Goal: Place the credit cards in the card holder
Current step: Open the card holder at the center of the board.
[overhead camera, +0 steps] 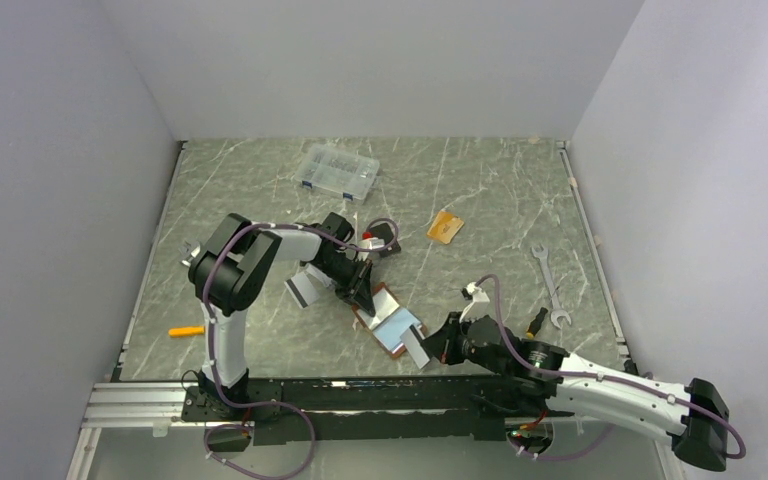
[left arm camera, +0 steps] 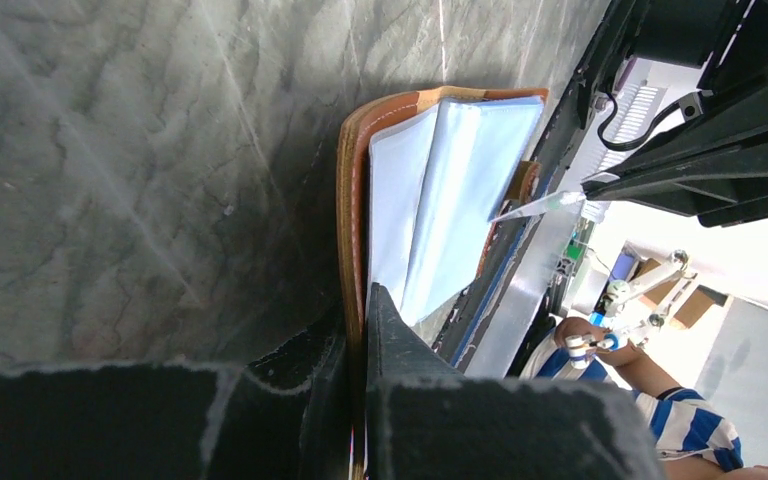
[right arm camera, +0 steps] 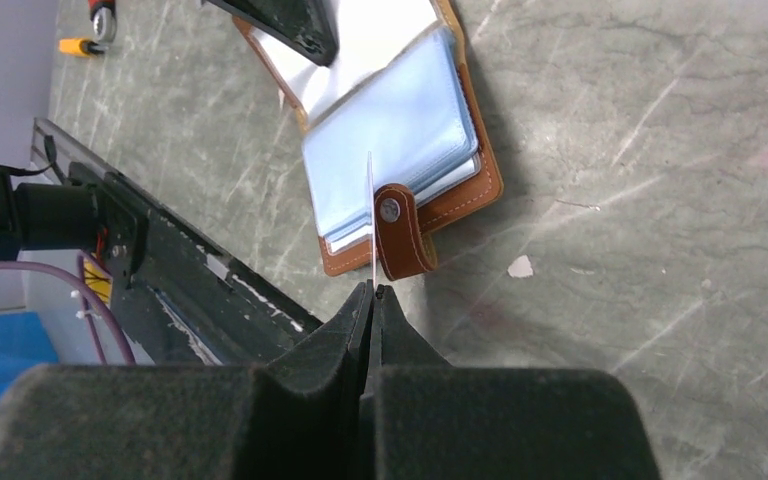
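- Presently, holder (right arm camera: pixel 465 205): brown leather, lying open on the bench (overhead camera: pixel 480 190) between the two arms. Its clear sleeves (right arm camera: pixel 390 130) are fanned upward, and the snap strap (right arm camera: pixel 398 235) curls over its near edge.
- Left claw (left arm camera: pixel 358 305): closed down on the edge of the leather cover, with nothing else in it. It is likely pinning the holder flat and open so a sleeve mouth can take a card.
- Right claw (right arm camera: pixel 372 292): fully closed on one card (right arm camera: pixel 370 200), seen edge-on as a thin pale line. The free end is aimed at the sleeves just beside the strap. I judge it is gripped by one end so the rest can slide in.
- Orange card (overhead camera: pixel 445 227): flat on the bench toward the back, well apart from the holder; not yet loaded.
- Grey cards (overhead camera: pixel 305 290): apparently a small fanned lot, beside the left arm and near the holder.
- Box (overhead camera: pixel 338 172), wrench (overhead camera: pixel 552 290): lying off to the sides, no evident part in the task.
- Markings: no brand, label or writing can be read on any item.
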Controlling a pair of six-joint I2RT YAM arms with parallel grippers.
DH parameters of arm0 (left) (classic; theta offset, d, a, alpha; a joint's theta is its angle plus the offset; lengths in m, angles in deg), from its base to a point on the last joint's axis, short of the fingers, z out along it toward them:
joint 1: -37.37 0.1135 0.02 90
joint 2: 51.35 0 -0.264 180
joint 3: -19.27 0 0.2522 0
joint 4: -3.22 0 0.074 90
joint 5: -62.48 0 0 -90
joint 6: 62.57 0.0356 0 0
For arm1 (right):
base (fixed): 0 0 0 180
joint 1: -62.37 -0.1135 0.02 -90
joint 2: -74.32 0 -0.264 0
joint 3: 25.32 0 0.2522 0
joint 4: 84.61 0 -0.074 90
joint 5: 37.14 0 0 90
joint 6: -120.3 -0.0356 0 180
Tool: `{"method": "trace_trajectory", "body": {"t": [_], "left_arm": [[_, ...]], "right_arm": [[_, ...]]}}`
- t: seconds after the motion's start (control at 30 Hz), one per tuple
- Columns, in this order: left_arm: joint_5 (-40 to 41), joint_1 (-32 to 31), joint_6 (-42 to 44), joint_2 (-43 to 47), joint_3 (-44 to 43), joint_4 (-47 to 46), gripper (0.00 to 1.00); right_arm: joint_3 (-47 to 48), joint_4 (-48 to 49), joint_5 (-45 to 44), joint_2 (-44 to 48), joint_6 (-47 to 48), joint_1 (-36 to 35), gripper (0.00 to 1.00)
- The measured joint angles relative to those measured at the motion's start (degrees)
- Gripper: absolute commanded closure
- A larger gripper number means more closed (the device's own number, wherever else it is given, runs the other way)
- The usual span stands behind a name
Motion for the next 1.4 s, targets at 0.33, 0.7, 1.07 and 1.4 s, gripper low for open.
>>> {"method": "trace_trajectory", "body": {"t": [0.33,0.7,1.07,1.4], "left_arm": [[1.2,-0.7,0.0,2.4,0.5,-0.2,0.87],[1.4,-0.7,0.3,2.5,0.9,-0.5,0.86],[1.4,-0.7,0.2,3.0,1.5,-1.1,0.86],[1.4,-0.7,0.3,3.1,1.5,-1.1,0.87]], "right_arm": [[-0.3,-1.8,0.2,-0.3,-0.8,0.0,1.0],[-0.3,-4.2,1.2,1.6,-1.8,0.0,1.0],[-0.3,-4.2,1.2,1.6,-1.8,0.0,1.0],[-0.4,-2.3,1.0,4.1,-0.5,0.0,1.0]]}}
